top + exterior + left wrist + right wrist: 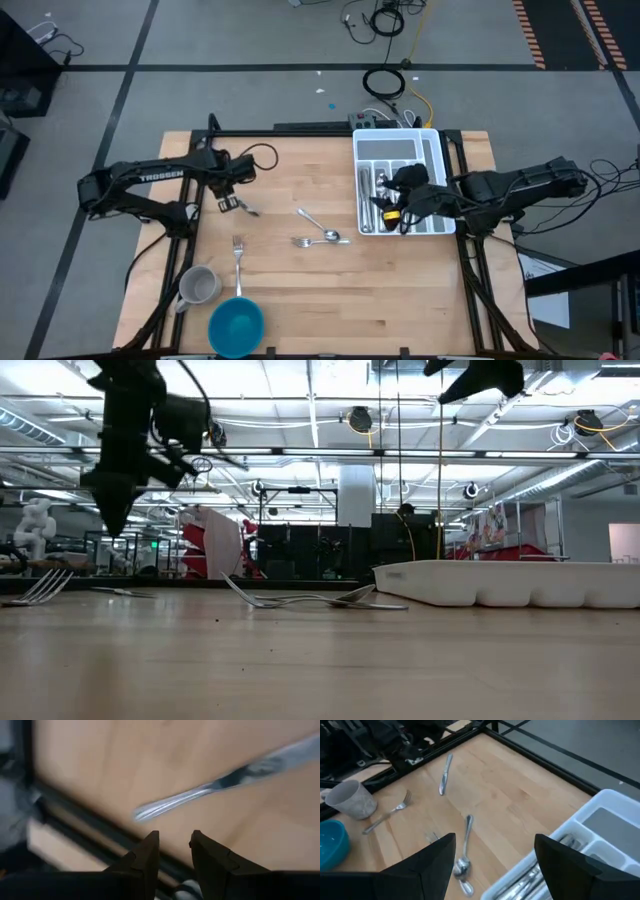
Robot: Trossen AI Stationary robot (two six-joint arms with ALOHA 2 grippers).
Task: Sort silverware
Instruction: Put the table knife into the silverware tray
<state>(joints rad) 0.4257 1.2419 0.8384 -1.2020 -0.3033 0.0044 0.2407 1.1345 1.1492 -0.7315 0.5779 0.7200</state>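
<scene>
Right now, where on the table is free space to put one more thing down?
Bare wood lies between the blue bowl and the table's right edge, below the white tray. It is crowded around the spoons, fork and mug.

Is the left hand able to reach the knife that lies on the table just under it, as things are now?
Probably yes. The left hand hovers right beside the knife, fingers apart and empty. The knife lies alone on bare wood, nothing covering it.
</scene>
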